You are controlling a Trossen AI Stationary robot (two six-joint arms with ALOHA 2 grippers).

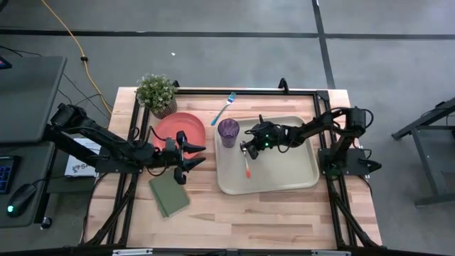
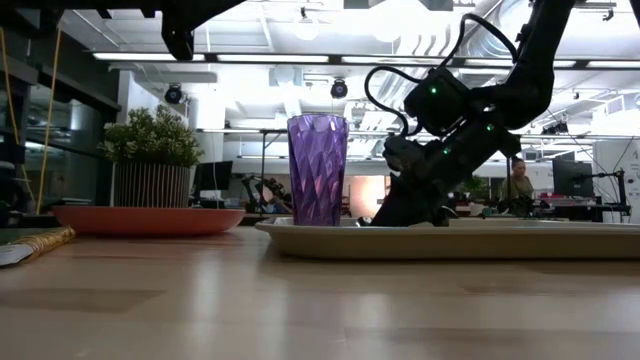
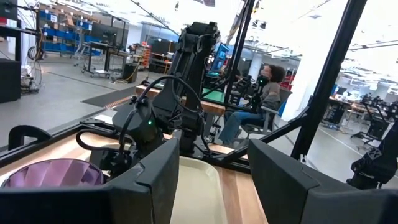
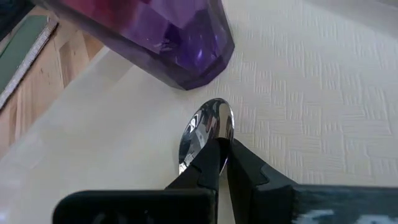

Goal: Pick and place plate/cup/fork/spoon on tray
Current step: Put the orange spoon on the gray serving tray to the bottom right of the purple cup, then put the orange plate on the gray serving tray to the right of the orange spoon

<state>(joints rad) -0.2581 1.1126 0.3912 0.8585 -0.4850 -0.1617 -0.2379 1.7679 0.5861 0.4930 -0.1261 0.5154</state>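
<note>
Right gripper point(image 1: 247, 148) low on tray point(image 1: 298, 179), pinched narrow on spoon point(image 1: 247, 162) neck, likely setting it flat. Cup point(image 1: 228, 131) upright on tray's far-left corner. Left gripper point(image 1: 193, 156) part open beside plate point(image 1: 179, 129); fork point(image 1: 225, 108) waits on tabletop point(image 1: 270, 220), far side.

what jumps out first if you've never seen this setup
The purple cup standing upright at the tray's left end, with the right gripper just beside it, shut on the spoon lying on the tray. The left gripper hovers open by the orange-red plate.
</note>
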